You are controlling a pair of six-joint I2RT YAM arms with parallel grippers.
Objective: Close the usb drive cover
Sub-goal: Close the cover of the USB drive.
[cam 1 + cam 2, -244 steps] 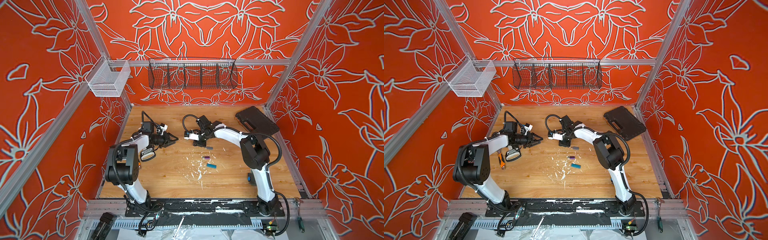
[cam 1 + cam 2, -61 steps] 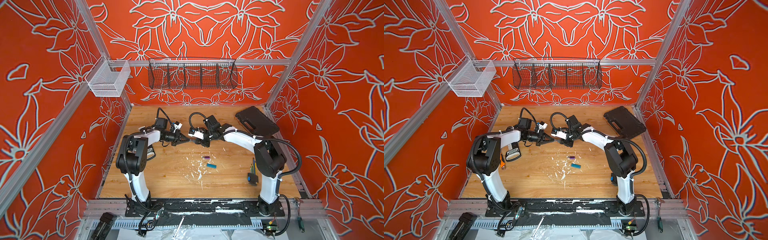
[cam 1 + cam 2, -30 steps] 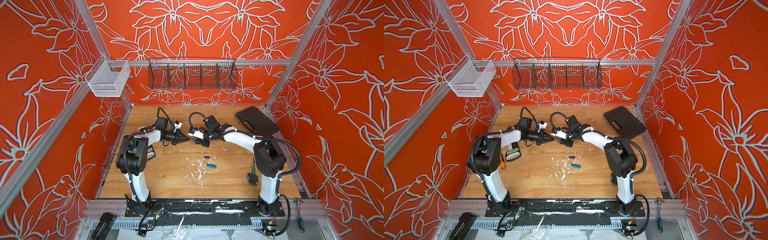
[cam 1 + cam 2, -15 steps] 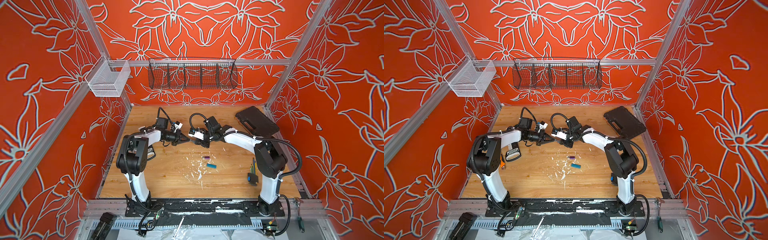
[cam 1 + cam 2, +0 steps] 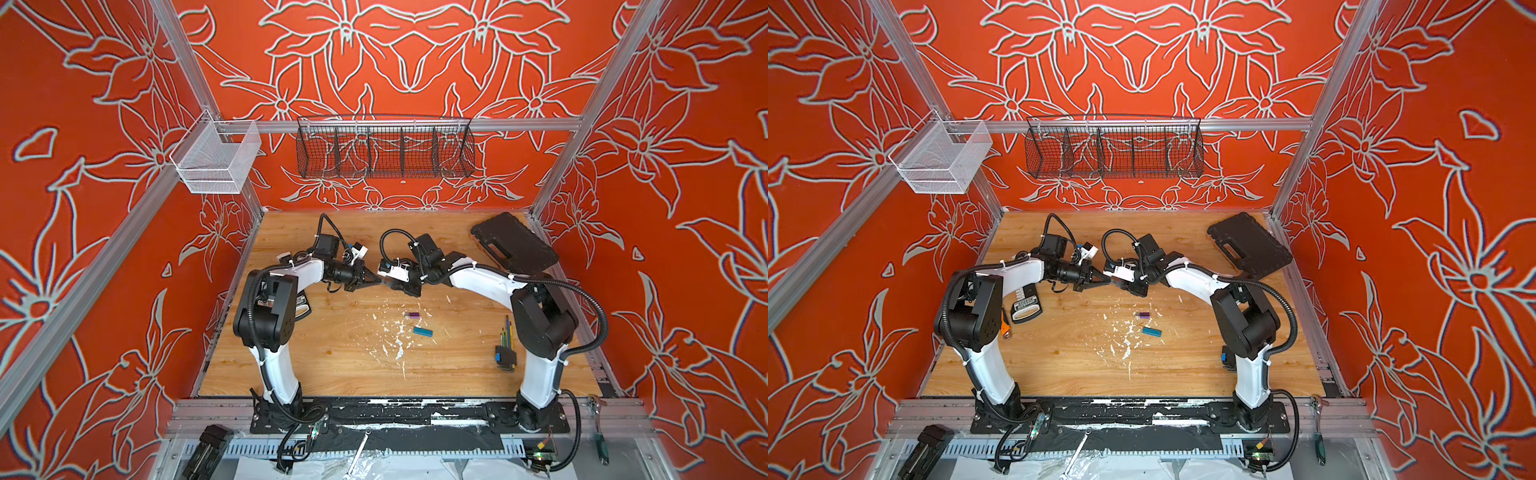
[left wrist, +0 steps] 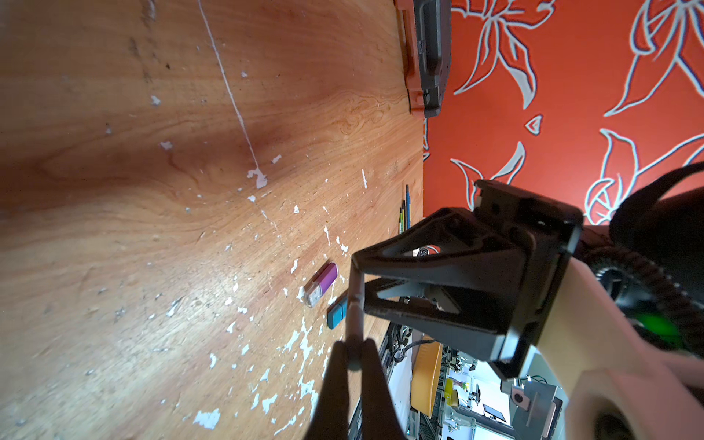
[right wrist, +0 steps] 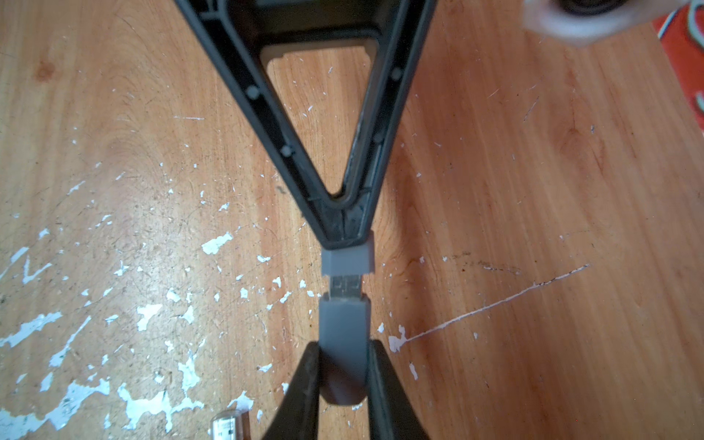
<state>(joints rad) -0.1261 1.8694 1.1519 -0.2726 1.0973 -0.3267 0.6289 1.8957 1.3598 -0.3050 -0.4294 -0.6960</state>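
Observation:
Both grippers meet tip to tip above the back middle of the wooden table (image 5: 332, 365). My left gripper (image 5: 379, 284) (image 6: 354, 348) is shut on the grey cover, seen end-on as a thin grey bar (image 6: 356, 301). My right gripper (image 5: 389, 285) (image 7: 344, 350) is shut on the grey usb drive. A short strip of metal plug (image 7: 344, 285) shows between drive and cover, its tip inside the cover's mouth. The left gripper (image 7: 344, 234) faces the right wrist camera.
A purple usb drive with a clear cap (image 5: 412, 315) and a blue one (image 5: 422, 331) lie on the table below the grippers. A black case (image 5: 513, 245) sits back right, hex keys (image 5: 505, 345) by the right arm, a labelled tool (image 5: 1025, 307) by the left arm.
Eight seconds ago the grippers were apart; they have since come together tip to tip. Over the last second both arms have barely moved.

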